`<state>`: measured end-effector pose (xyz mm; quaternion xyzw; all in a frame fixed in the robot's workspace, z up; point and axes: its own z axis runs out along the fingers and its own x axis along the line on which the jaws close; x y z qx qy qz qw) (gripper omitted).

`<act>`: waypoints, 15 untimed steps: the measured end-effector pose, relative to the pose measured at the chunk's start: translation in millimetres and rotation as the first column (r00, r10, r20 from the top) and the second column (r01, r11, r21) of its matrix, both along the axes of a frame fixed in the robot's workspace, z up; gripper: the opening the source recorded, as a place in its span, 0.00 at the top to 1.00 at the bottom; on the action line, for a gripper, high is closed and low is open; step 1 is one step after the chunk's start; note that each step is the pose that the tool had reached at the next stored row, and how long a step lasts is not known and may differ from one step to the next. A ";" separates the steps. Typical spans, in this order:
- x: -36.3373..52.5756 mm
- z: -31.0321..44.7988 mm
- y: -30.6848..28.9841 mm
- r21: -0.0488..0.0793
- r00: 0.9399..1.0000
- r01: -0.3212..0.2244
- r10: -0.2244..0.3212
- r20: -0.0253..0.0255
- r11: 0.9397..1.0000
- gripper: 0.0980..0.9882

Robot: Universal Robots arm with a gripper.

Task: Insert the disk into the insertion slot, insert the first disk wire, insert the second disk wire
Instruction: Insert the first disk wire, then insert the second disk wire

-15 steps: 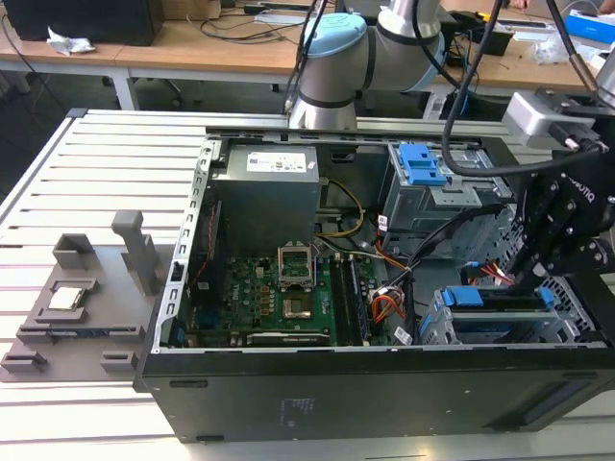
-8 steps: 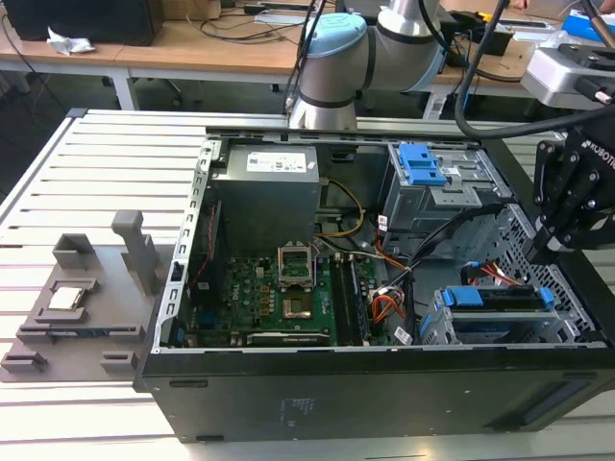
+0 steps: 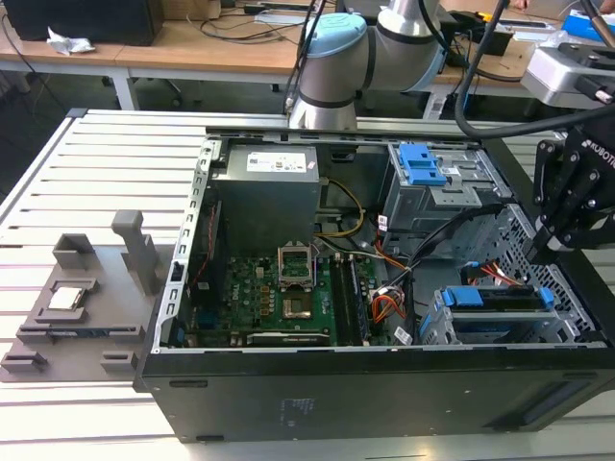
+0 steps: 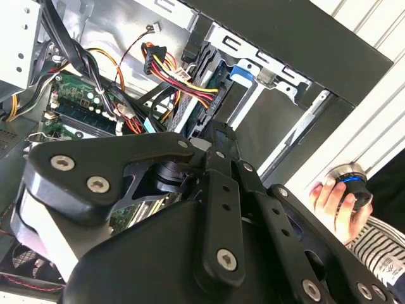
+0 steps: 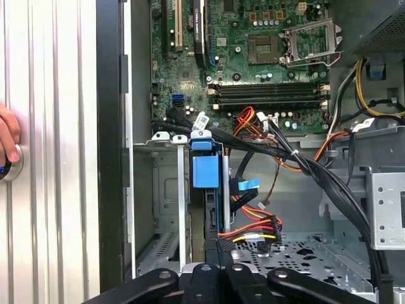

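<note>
In the exterior view I note, left to right: grey fixture (image 3: 77, 298) on the slatted table (image 3: 58, 182); motherboard (image 3: 279, 288) in the open case (image 3: 384, 394); the disk (image 3: 500, 298) seated in the insertion slot (image 3: 437, 327); my pincer (image 3: 545, 248) above the disk's end. My pincer is clenched.

Blue-framed disk (image 5: 205, 172) in the silver insertion slot (image 5: 166, 190), red-and-yellow wires (image 5: 254, 230) just beside, green motherboard (image 5: 253, 60) beyond.

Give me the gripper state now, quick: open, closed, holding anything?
Gripper: closed, nothing seen in it. It is close to the disk, which sits in the insertion slot, by the red and yellow wires.
</note>
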<state>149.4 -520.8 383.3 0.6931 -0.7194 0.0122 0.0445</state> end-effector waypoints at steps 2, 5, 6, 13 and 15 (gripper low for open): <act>0.0 0.0 0.0 0.000 1.000 0.000 0.000 0.000 1.000 0.99; 0.0 0.1 0.0 0.000 1.000 0.000 0.000 0.000 1.000 0.98; 0.0 0.1 0.0 0.000 1.000 0.000 0.000 0.000 1.000 0.98; -1.9 -1.6 0.2 0.000 1.000 0.000 0.000 0.000 1.000 0.77; -7.5 -6.3 0.8 0.000 1.000 -0.001 0.001 0.000 1.000 0.77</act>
